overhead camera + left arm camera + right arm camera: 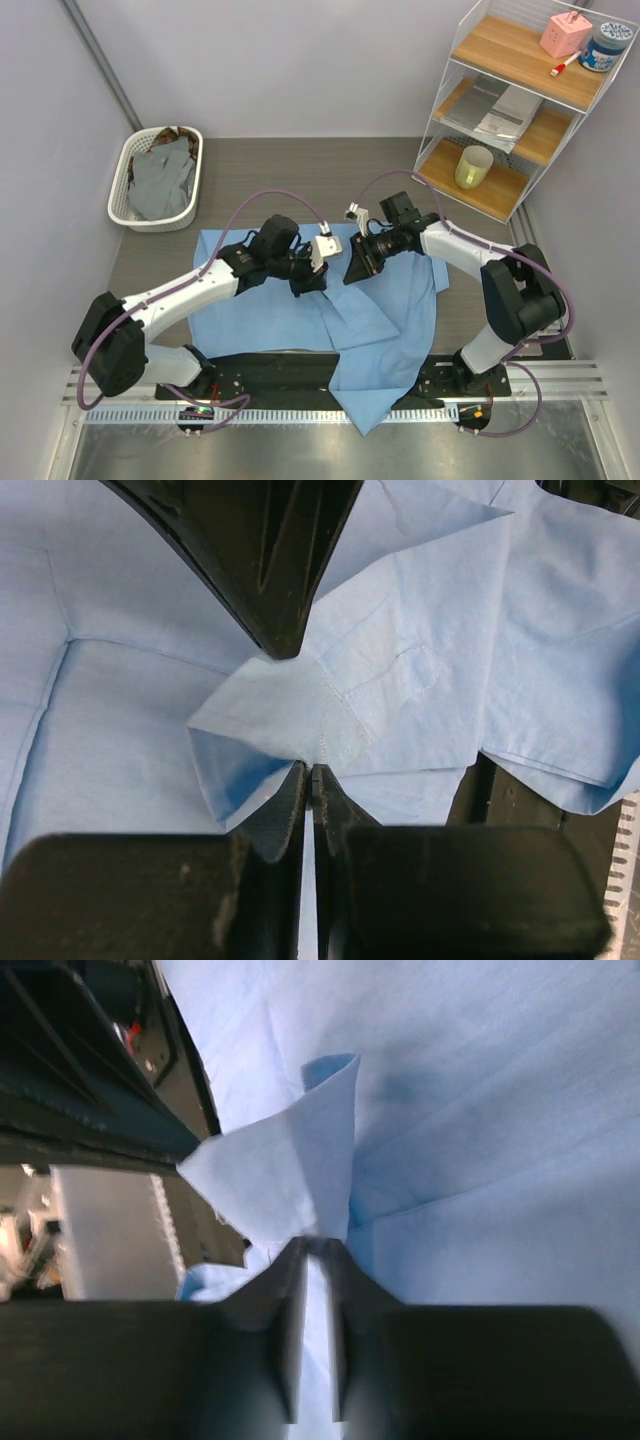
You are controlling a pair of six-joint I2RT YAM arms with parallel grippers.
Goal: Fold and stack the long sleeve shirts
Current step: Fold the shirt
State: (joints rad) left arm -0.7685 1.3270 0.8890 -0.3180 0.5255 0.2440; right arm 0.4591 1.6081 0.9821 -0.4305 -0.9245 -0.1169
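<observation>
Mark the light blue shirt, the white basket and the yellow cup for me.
light blue shirt (390, 345), top view, draped front part
white basket (152, 222), top view, near wall
yellow cup (473, 168), top view, side

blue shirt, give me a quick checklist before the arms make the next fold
1. left claw pinching the blue shirt: ok
2. right claw has cloth between its tips: ok
3. right grip firm: cannot tell
4. shirt lying flat: not ok, bunched and creased in the middle
5. shirt fully on the table: not ok, one part hangs over the near edge
</observation>
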